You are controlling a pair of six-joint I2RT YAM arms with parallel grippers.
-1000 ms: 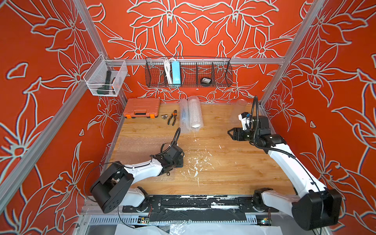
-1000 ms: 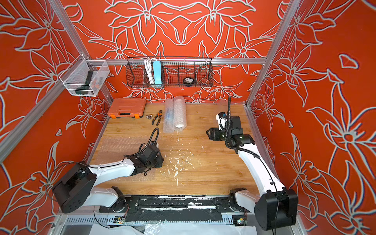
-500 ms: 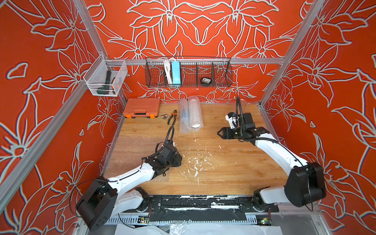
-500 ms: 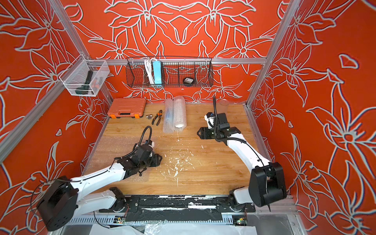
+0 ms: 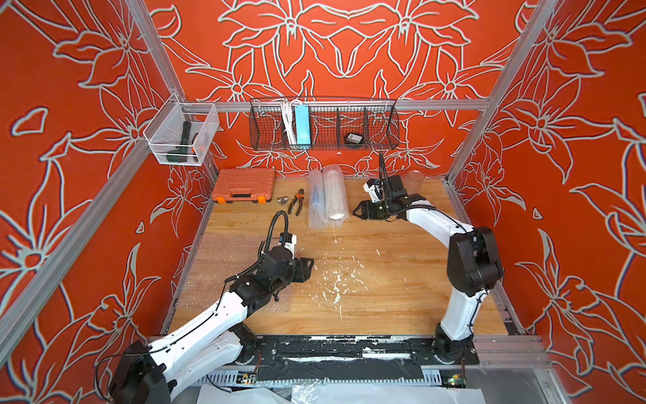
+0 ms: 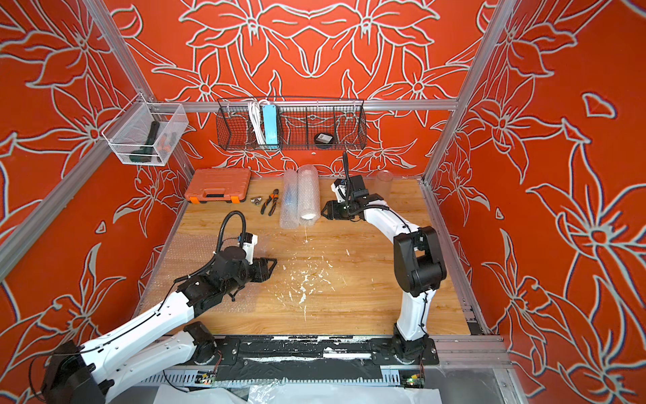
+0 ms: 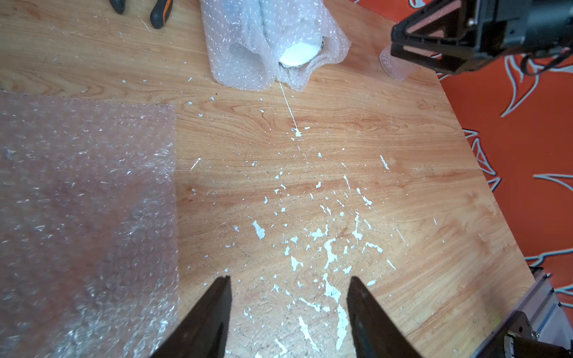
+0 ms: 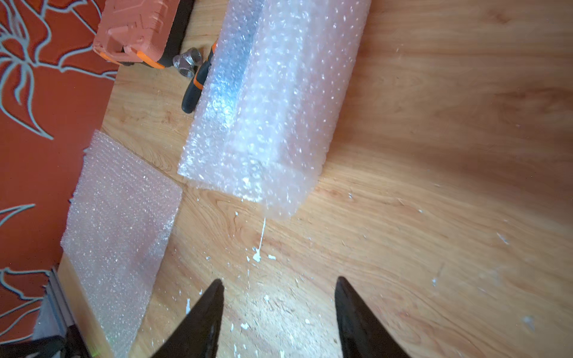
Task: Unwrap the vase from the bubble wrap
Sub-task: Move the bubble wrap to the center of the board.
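Two tubes of bubble wrap (image 5: 328, 196) (image 6: 300, 197) lie side by side at the back middle of the wooden table. The right tube shows a white oval end, the vase (image 7: 299, 54), inside the wrap; the rest of the vase is hidden. A flat sheet of bubble wrap (image 5: 223, 266) (image 7: 77, 201) lies at the table's left. My left gripper (image 5: 309, 267) (image 7: 288, 279) stands open and empty just right of that sheet's edge. My right gripper (image 5: 356, 211) (image 8: 279, 280) is open and empty, pointing at the tubes (image 8: 273, 108) from the right, a short gap away.
An orange tool case (image 5: 243, 185), a metal fitting (image 5: 281, 200) and pliers (image 5: 296, 201) lie left of the tubes. A clear cup-like thing (image 5: 414, 180) stands at the back right corner. A wire basket (image 5: 323, 124) and a clear bin (image 5: 180, 138) hang on the walls.
The right arm has swung left from the right side to beside the tubes, its jaws a little narrower. The left gripper has opened and shifted slightly toward the back, beside the flat sheet's right edge.
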